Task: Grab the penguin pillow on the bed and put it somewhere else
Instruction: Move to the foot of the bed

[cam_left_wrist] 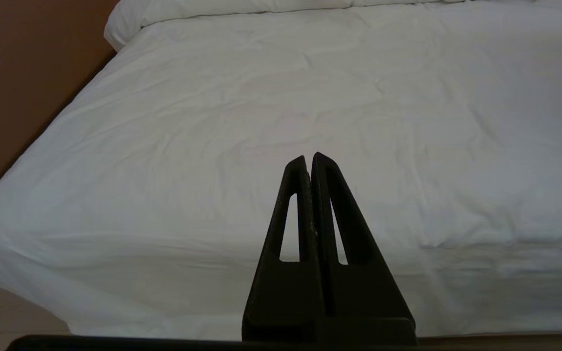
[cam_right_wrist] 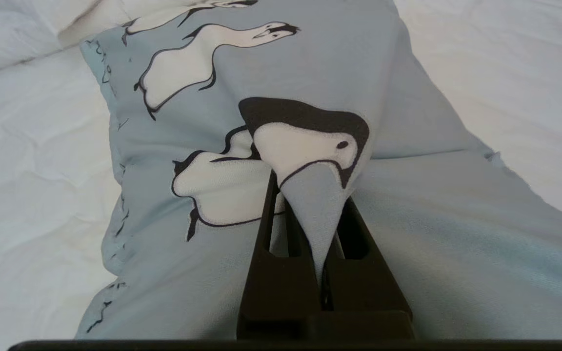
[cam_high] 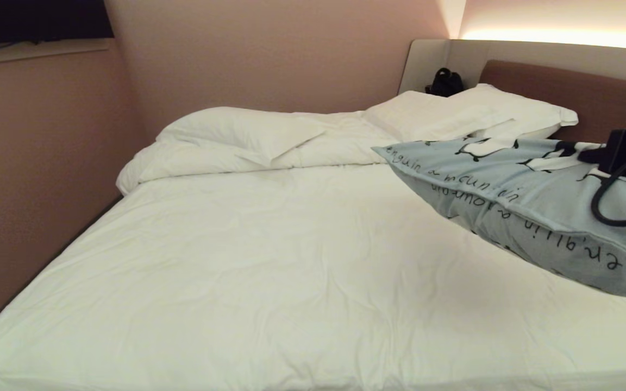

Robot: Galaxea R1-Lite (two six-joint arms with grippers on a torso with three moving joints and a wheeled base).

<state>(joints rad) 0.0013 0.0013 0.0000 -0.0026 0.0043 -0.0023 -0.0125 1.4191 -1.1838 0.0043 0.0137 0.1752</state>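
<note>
1. Fingers of the right gripper (cam_right_wrist: pixel 310 195) are clamped on a pinched fold of the penguin pillow (cam_right_wrist: pixel 281 146); the fabric bunches up between them into a peak, with a penguin's black-and-white head wrapped over their tips.
2. Beyond those fingers, the pillow's light blue-grey cover stretches away with more penguins printed on it, and dark script lettering runs along one edge.
3. In the head view the penguin pillow (cam_high: pixel 530 190) hangs tilted above the right side of the bed (cam_high: pixel 291 260), its near edge low over the white sheet and its far corner pointing toward the middle of the bed.
4. The right gripper (cam_high: pixel 625 152) shows there only as a dark shape on top of the pillow at the picture's right edge, with a black cable (cam_high: pixel 612 201) looping down across the fabric beside it.
5. Past the held pillow, toward the brown headboard (cam_high: pixel 579 92), lie two plain white pillows (cam_high: pixel 454 114).
6. A bunched white duvet (cam_high: pixel 237 141) lies across the far end of the bed, well apart from the right fingers.
7. A small dark object (cam_high: pixel 444 82) sits on the ledge behind the white pillows; what it is cannot be told.
8. The left gripper (cam_left_wrist: pixel 309 158) hovers over the near edge of the bed (cam_left_wrist: pixel 212 122), its fingers pressed together and gripping nothing, with only bare white sheet ahead of them.
</note>
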